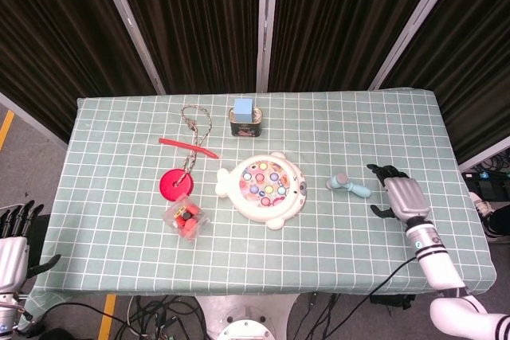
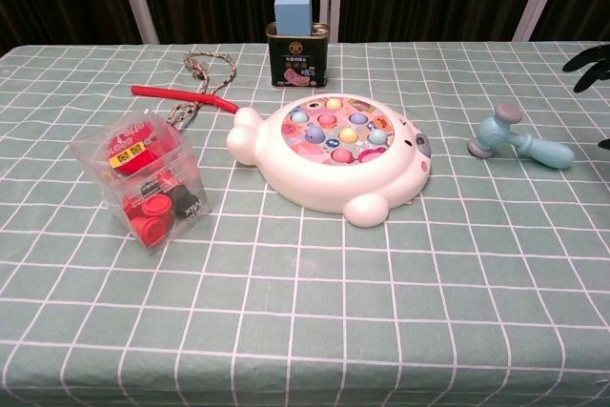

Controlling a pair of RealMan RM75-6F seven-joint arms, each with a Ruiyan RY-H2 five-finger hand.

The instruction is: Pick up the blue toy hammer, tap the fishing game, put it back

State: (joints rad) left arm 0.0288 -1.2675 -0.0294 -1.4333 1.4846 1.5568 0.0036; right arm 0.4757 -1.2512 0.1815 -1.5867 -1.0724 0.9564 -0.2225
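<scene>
The blue toy hammer (image 1: 348,185) (image 2: 519,140) lies flat on the checked cloth, right of the white fish-shaped fishing game (image 1: 264,189) (image 2: 332,152). My right hand (image 1: 401,196) hovers open just right of the hammer's handle, apart from it; only its dark fingertips (image 2: 589,59) show at the chest view's right edge. My left hand (image 1: 13,248) hangs open off the table's left front corner, holding nothing.
A clear box of red and black pieces (image 2: 145,178), a red disc (image 1: 177,184), a red stick (image 1: 188,146) with cord, and a green tin topped by a blue block (image 2: 297,40) sit left of and behind the game.
</scene>
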